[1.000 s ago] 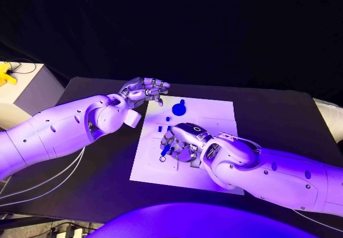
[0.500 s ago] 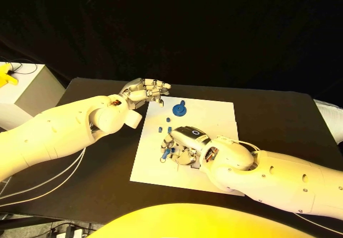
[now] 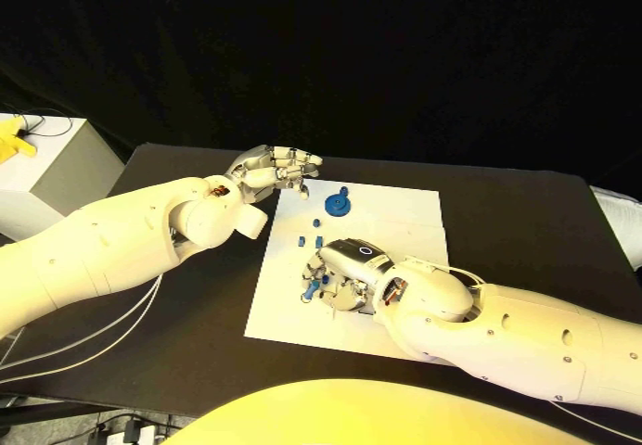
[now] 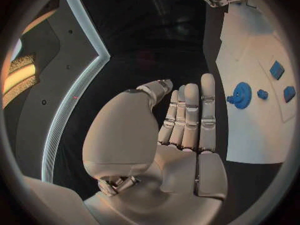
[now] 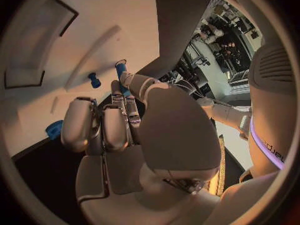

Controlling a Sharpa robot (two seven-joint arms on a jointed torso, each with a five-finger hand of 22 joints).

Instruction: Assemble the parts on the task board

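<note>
Blue plastic parts on white task board, mid-bench; probably light, stiff, slippery. Best pinched by sides. Right hand pinching small blue peg. Left hand flat, fingers together, empty. Gear beside.

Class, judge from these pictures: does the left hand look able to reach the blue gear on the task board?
Probably yes. The left hand hovers open by the task board's far corner, the blue gear lies close beside it, and nothing stands between them.
</note>
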